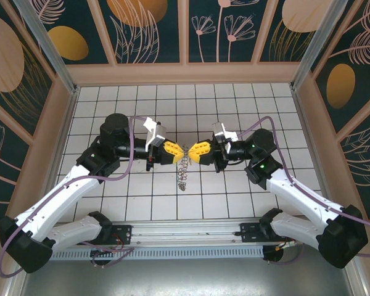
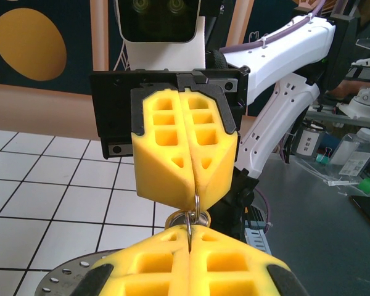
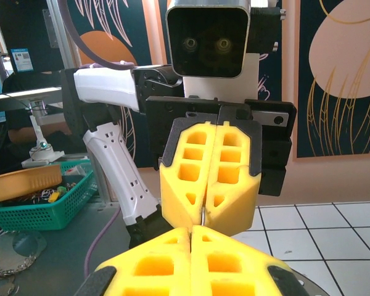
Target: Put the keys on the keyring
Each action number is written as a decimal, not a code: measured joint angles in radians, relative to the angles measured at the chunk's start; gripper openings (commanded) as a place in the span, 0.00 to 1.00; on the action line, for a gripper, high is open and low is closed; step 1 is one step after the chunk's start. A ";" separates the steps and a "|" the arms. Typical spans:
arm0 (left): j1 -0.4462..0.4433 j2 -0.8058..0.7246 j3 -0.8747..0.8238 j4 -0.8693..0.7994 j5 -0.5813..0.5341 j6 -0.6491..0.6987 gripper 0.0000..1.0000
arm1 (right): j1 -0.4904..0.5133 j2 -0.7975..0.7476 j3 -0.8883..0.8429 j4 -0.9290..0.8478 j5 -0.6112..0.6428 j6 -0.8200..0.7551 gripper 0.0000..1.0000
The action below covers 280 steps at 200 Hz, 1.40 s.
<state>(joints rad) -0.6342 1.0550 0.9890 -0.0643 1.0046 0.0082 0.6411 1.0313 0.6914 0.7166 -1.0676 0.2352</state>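
Hanging from left tool [image 1: 179, 150] and right tool [image 1: 190, 151], keyring's [image 1: 184, 172] clamped top is hidden.

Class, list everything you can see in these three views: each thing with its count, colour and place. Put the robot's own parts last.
keyring: one, silvery metal rings, mid-table, clamped from both sides
string of wire loops: one, silvery, running from the clamped spot toward the near edge; it seems joined to the keyring
table: one, white tiles with dark grid lines
wall panels: several, dark teal with orange and beige plant shapes, around the table
basket: one, green mesh, off the table, left in the right wrist view
left arm: one, white and black, purple cable
right arm: one, white and black, purple cable
left gripper: one, yellow fingers, shut on the keyring
right gripper: one, yellow fingers, shut on the keyring
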 measured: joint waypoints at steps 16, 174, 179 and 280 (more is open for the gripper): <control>0.000 0.000 0.000 0.000 0.000 0.000 0.00 | 0.000 0.000 0.000 0.000 0.000 0.000 0.00; 0.000 0.000 0.000 0.000 -0.003 0.000 0.00 | -0.011 -0.004 0.000 0.003 0.004 0.000 0.00; 0.000 0.000 0.000 0.000 -0.003 0.000 0.00 | -0.011 -0.004 0.000 0.004 0.005 0.000 0.00; 0.000 0.000 0.000 0.000 -0.003 0.000 0.00 | -0.011 -0.001 0.000 0.010 0.020 0.000 0.00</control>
<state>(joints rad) -0.6342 1.0550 0.9890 -0.0643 1.0019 0.0086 0.6300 1.0306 0.6914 0.7265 -1.0477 0.2352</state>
